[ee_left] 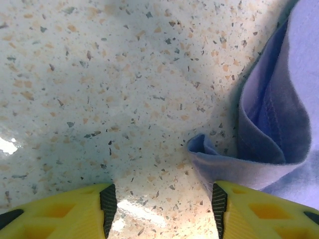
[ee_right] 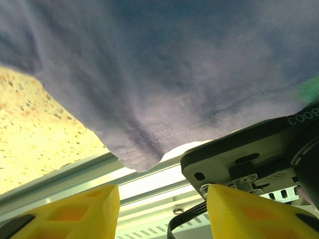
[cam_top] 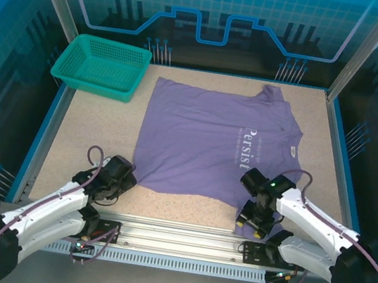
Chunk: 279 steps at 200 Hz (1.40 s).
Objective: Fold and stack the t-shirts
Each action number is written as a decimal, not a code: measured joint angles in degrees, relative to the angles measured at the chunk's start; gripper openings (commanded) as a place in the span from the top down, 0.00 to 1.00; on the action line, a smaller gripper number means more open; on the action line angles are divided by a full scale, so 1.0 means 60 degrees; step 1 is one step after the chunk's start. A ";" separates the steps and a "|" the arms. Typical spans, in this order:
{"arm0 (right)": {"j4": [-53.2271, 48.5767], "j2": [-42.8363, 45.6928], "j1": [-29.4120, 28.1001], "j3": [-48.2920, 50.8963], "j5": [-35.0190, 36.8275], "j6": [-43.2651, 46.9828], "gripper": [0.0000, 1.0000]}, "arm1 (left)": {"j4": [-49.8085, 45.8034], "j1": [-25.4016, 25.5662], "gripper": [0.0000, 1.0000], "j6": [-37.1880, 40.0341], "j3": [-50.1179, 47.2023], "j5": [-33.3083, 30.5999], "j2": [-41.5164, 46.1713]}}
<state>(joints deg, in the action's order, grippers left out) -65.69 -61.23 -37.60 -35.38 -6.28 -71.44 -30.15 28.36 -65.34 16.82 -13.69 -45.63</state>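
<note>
Basket (cam_top: 100, 66): teal plastic mesh, rectangular, at the far-left corner of the bench (cam_top: 82, 140), just beside the shirt's far hem corner. Bench top is beige, hard and speckled like terrazzo.

Left pincer (cam_top: 121, 173): low over the bench at the shirt's near-left corner. The wrist view shows its yellow fingers (ee_left: 75, 214) apart, so it's open, with bare speckled surface in the gap. The hem corner is curled into a small fold right ahead of the right-hand finger; can't tell if they touch.

T-shirt (cam_top: 203, 140): lavender-purple soft knit, spread mostly flat mid-bench. Hem faces left and collar faces right, with the white chest lettering (cam_top: 246, 149) running sideways. One sleeve points to the far side. The other lies at the near edge.

Right pincer (cam_top: 256, 216): over that near sleeve. The wrist view shows its fingers (ee_right: 75, 211) apart, so open, nothing between them. The stitched sleeve hem hangs just above the gap, over the ribbed aluminium rail (ee_right: 65, 177). A black bracket (ee_right: 239, 154) with a cable sits close on the right.
</note>
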 measured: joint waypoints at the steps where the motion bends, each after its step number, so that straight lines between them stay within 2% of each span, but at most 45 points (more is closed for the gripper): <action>1: 0.0022 -0.0033 -0.0069 0.0000 0.0000 -0.0029 0.51 | 0.0004 -0.0007 0.48 0.0000 0.0000 0.0000 -0.0007; 17: 0.0233 -0.0401 -0.0714 -0.0087 0.0044 -0.0240 0.52 | 0.0004 -0.0022 0.48 0.0266 0.0033 0.0040 -0.0073; 41: 0.0510 -0.1086 -0.1504 -0.0433 0.0233 -0.0444 0.52 | 0.0204 -0.0022 0.37 0.0543 0.0087 0.0098 -0.0204; 65: 0.0987 -0.1778 -0.1974 -0.0572 0.0299 -0.0572 0.54 | 0.0681 -0.0025 0.39 0.0718 0.0109 0.0142 -0.0270; 127: 0.1803 -0.2364 -0.2065 -0.0470 0.0568 -0.0605 0.65 | 0.1759 -0.0160 0.44 0.1082 0.0219 0.0102 -0.1005; 189: 0.1956 -0.2641 -0.2084 -0.0237 0.0794 -0.0594 0.61 | 0.1912 -0.0302 0.44 0.1249 0.0444 0.0066 -0.1271; 251: 0.1621 -0.2368 -0.2167 -0.0299 0.0984 -0.0554 0.62 | 0.1953 -0.0455 0.56 0.1421 0.0444 0.0066 -0.1475; 267: 0.1661 -0.2524 -0.2167 -0.0299 0.0980 -0.0525 0.65 | 0.2047 -0.0492 0.60 0.1424 0.0444 0.0069 -0.1585; 279: 0.1730 -0.2736 -0.2167 -0.0299 0.0984 -0.0474 0.72 | 0.2124 -0.0506 0.64 0.1402 0.0444 0.0076 -0.1654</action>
<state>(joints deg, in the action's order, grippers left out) -55.31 -77.65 -50.61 -37.17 -0.38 -74.28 -17.41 25.32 -56.93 19.49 -13.23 -55.55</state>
